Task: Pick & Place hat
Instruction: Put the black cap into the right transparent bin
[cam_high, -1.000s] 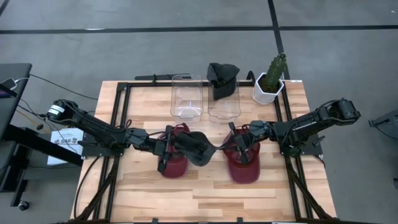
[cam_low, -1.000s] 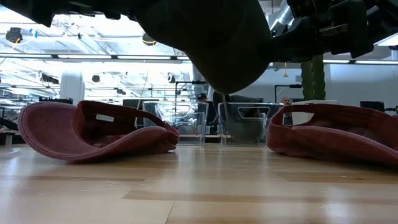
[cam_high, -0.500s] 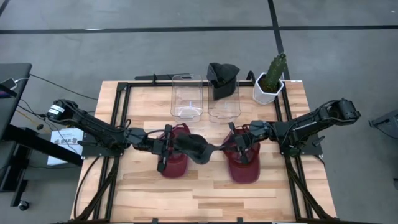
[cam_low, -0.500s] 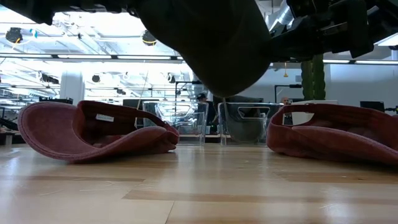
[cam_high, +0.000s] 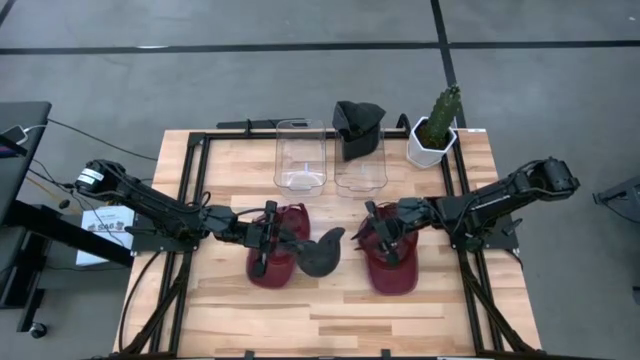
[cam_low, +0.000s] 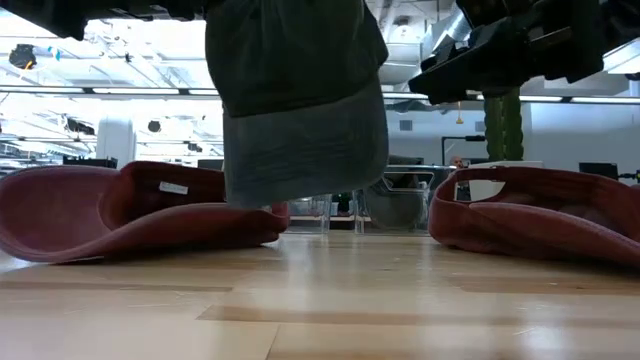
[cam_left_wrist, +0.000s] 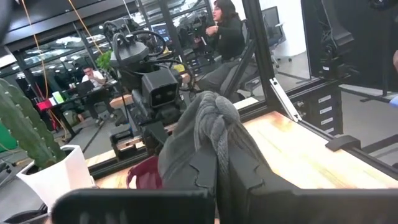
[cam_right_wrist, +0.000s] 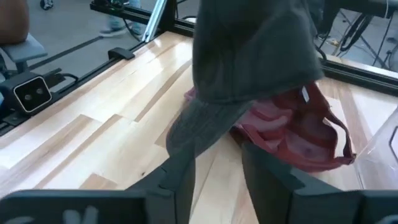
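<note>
A dark grey hat (cam_high: 320, 250) hangs at the table's middle from my left gripper (cam_high: 283, 237), which is shut on it. In the low view the grey hat (cam_low: 300, 110) droops with its brim (cam_low: 305, 160) lowest. My right gripper (cam_high: 368, 230) stands open a little to the hat's right and touches nothing; in its wrist view the hat (cam_right_wrist: 249, 56) hangs ahead of its spread fingers. Two red hats (cam_high: 272, 262) (cam_high: 393, 265) lie flat on the table, one under each gripper. Another dark hat (cam_high: 357, 122) sits in a clear bin at the back. My left gripper pinches a bunched fold of the grey hat's crown (cam_left_wrist: 214, 121) between its two shut fingers (cam_left_wrist: 202, 171). The fingers come in level from the table's left. The hat hangs slack beyond and below them, brim down, beside the left red hat.
Two clear bins (cam_high: 300, 155) (cam_high: 360, 168) stand at the back middle. A cactus in a white pot (cam_high: 435, 132) is at the back right. A black frame (cam_high: 195, 180) runs along the table's edges. Bare wood lies along the near edge (cam_high: 330, 320).
My right gripper has opened and let go of the grey hat. The hat was stretched between both grippers; its right end has dropped and swung toward the left gripper, and it now hangs from that gripper alone. Both arms stayed in place.
</note>
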